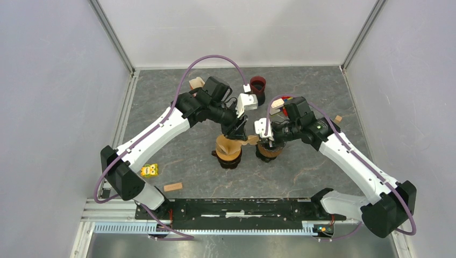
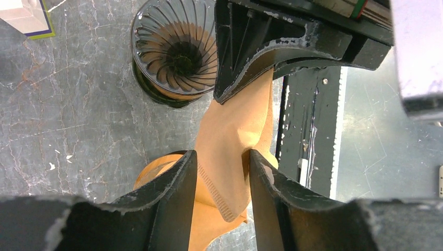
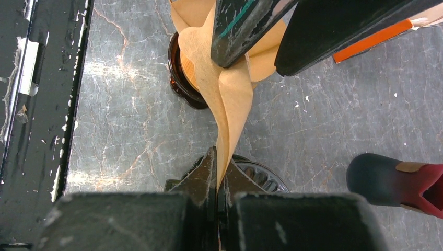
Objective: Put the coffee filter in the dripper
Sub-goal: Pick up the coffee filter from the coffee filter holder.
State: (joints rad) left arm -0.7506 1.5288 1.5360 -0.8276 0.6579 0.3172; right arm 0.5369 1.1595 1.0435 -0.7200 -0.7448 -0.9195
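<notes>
The right gripper (image 3: pixel 217 170) is pinched tight on one end of the brown coffee filter (image 2: pixel 235 120). The left gripper (image 2: pixel 222 157) has its fingers apart, and the other end of the filter sits loose between them. The filter hangs in the air between the two grippers, not in the dripper (image 2: pixel 175 52) yet. The glass dripper is empty, just beside a stack of filters (image 1: pixel 228 146) on the gray table (image 2: pixel 78 115). A red cup (image 3: pixel 392 183) stands nearby.

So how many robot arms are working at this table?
2. The left arm reaches in from the near left corner, the right arm from the near right; both meet at the brown paper filter. None seems hidden.
</notes>
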